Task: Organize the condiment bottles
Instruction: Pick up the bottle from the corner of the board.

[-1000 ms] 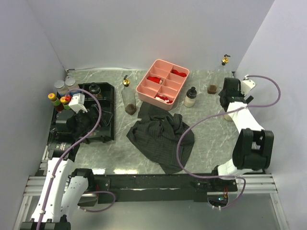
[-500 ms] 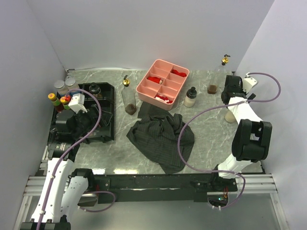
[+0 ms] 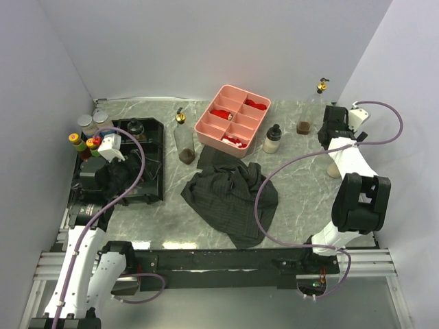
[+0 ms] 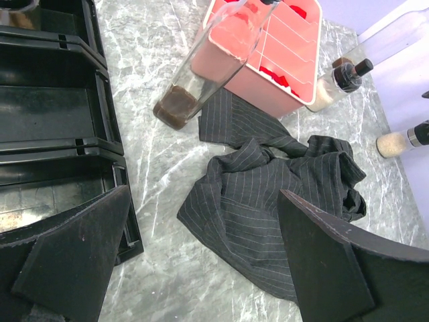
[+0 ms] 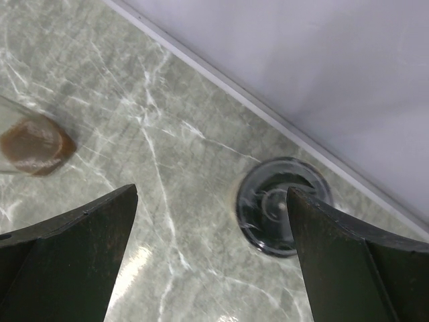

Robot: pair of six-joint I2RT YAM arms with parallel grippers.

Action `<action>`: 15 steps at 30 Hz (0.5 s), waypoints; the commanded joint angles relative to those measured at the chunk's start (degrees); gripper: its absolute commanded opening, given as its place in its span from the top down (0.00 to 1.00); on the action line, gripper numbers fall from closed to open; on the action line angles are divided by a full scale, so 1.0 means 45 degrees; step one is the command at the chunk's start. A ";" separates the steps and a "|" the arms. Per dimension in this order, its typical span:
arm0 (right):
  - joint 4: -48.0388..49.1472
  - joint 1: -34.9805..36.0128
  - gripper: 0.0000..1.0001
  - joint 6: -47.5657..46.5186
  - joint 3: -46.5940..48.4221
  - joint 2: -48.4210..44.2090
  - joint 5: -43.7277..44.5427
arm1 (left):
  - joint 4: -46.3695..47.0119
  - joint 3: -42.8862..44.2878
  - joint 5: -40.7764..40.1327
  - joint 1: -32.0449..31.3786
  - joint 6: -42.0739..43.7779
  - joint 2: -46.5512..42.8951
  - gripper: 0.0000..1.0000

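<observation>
The condiment bottles stand scattered. A tall clear one with brown dregs (image 3: pixel 183 140) (image 4: pixel 201 74) and a black-capped one (image 3: pixel 272 140) (image 4: pixel 338 80) stand mid-table. A gold-capped one (image 3: pixel 321 86) is at the back right. A beige-filled one (image 3: pixel 334 168) (image 4: pixel 402 141) stands by the right arm. Grey-capped (image 3: pixel 86 122) and red- and yellow-capped ones (image 3: pixel 74 139) cluster far left. My left gripper (image 3: pixel 127 179) (image 4: pixel 204 194) hangs open beside the black tray (image 3: pixel 147 161). My right gripper (image 3: pixel 334 123) (image 5: pixel 212 191) is open above a round dark bottle top (image 5: pixel 281 204).
A pink divided tray (image 3: pixel 206 127) with red pieces stands at the back centre. A dark striped cloth (image 3: pixel 230 195) (image 4: pixel 268 181) lies crumpled mid-table. One more bottle (image 3: pixel 134 127) stands in the black tray's far end. Walls close in on the left, back and right.
My right arm has swung a little further right and back, toward the wall. The left arm and all bottles stay where they were.
</observation>
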 commanded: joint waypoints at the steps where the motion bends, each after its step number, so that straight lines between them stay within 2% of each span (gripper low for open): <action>1: -0.0841 -0.0217 0.00 0.0055 0.0025 -0.0890 0.0522 | 0.0217 0.0143 -0.0224 -0.0039 0.0240 -0.0120 0.04; 6: -0.0433 -0.0607 0.00 0.0095 -0.0853 -0.1320 0.0272 | 0.0217 0.0123 -0.0283 -0.0039 0.0221 -0.0121 0.04; 15: -0.0042 -0.1135 0.00 0.0232 -0.1206 -0.0871 -0.0900 | 0.0197 0.0143 -0.0322 -0.0039 0.0260 -0.0003 0.04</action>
